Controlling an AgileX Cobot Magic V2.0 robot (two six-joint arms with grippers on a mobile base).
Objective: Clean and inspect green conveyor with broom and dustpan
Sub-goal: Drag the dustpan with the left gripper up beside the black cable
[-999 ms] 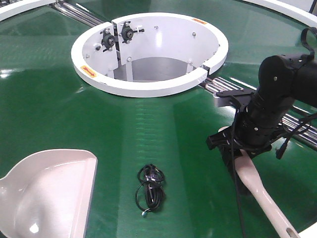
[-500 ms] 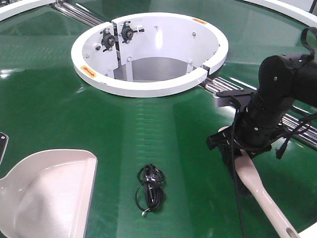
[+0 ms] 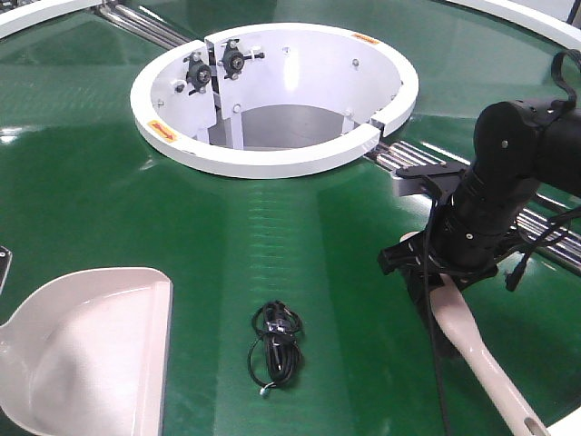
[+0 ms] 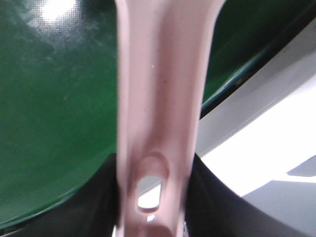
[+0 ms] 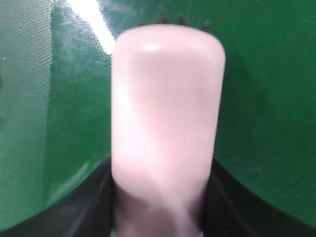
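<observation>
The green conveyor (image 3: 109, 182) fills the front view, with its white central ring (image 3: 272, 159). The dustpan (image 3: 82, 354) lies at the lower left, its mouth facing right. In the left wrist view my left gripper (image 4: 155, 197) is shut on the dustpan's handle (image 4: 158, 98), near its hang hole. My right gripper (image 3: 440, 277) is shut on the broom (image 3: 481, 359), head down on the belt, thin handle running to the lower right. In the right wrist view the broom's rounded head (image 5: 165, 98) sits between the black fingers (image 5: 86, 207) of the gripper (image 5: 163, 207).
A coiled black cable (image 3: 274, 345) lies on the belt between dustpan and broom. Metal rollers (image 3: 408, 154) run from the ring under my right arm, and more show at the back left (image 3: 136, 23). The belt's outer edge (image 4: 237, 79) shows in the left wrist view.
The dustpan has shifted slightly left toward the frame edge. The right arm and broom have not visibly moved.
</observation>
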